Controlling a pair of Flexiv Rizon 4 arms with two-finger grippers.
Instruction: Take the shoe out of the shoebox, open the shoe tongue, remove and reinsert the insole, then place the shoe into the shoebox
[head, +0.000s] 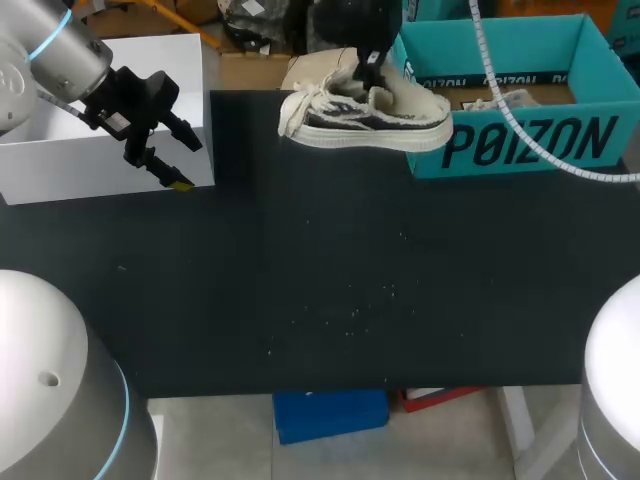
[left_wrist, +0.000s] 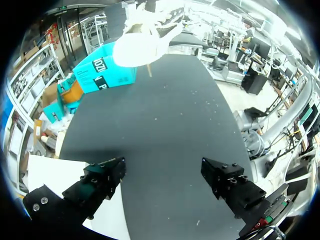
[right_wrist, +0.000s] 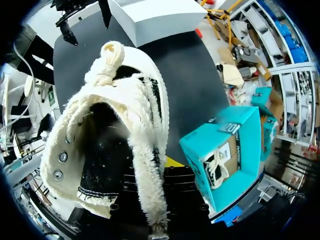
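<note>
A cream and black low-top shoe (head: 365, 112) with frayed edges hangs above the table's far edge, just left of the teal shoebox (head: 530, 145). My right gripper (head: 370, 68) comes down from above and is shut on the shoe's collar. In the right wrist view the shoe (right_wrist: 115, 135) fills the space ahead of that gripper (right_wrist: 167, 167), its opening facing the camera. My left gripper (head: 180, 160) stands open and empty at the far left, in front of a white box (head: 100, 165). In the left wrist view the shoe (left_wrist: 142, 42) hangs far ahead of the open fingers (left_wrist: 102, 180).
The teal shoebox (right_wrist: 225, 150) is open and holds a second shoe (right_wrist: 217, 167). The white box (right_wrist: 150, 17) stands at the back left corner. The black table top (head: 330, 270) stretches between both arms, with small pale specks near its middle.
</note>
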